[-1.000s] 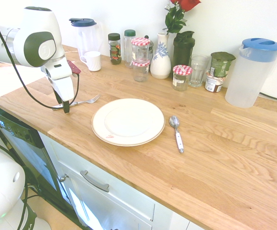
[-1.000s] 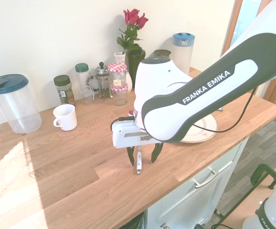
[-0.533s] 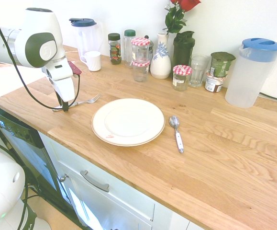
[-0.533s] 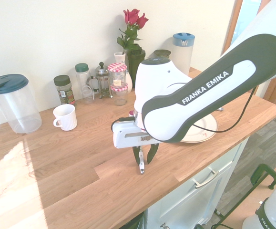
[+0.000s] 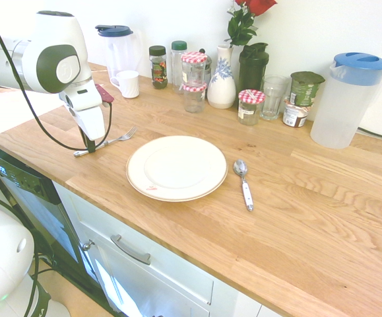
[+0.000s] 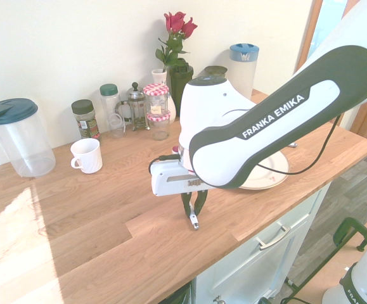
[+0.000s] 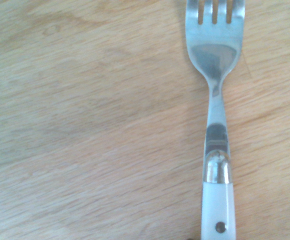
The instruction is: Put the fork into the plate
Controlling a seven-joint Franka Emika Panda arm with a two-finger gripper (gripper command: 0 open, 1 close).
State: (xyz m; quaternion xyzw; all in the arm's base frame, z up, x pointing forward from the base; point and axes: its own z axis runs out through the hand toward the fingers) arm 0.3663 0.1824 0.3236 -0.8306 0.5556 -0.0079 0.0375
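The fork [image 5: 115,139] lies left of the plate [image 5: 177,167] on the wooden counter, tines toward the plate. My gripper [image 5: 90,146] points straight down over its whitish handle, and the fingers are shut on that handle. In the second exterior view the handle end [image 6: 194,221] sticks out just below the closed gripper [image 6: 194,212], and a slice of the plate [image 6: 269,176] shows behind the arm. The wrist view shows the fork [image 7: 216,125] from close up, silver tines and neck above the white handle, over the wood. The plate is empty.
A spoon [image 5: 243,181] with a white handle lies right of the plate. Along the back wall stand a white mug [image 5: 128,84], several jars and bottles, a vase with roses [image 5: 222,84] and two clear pitchers [image 5: 346,99]. The counter's front edge is close to the gripper.
The fingers stood apart on either side of the fork's handle and have closed on it. The fork has shifted slightly; the arm has hardly moved.
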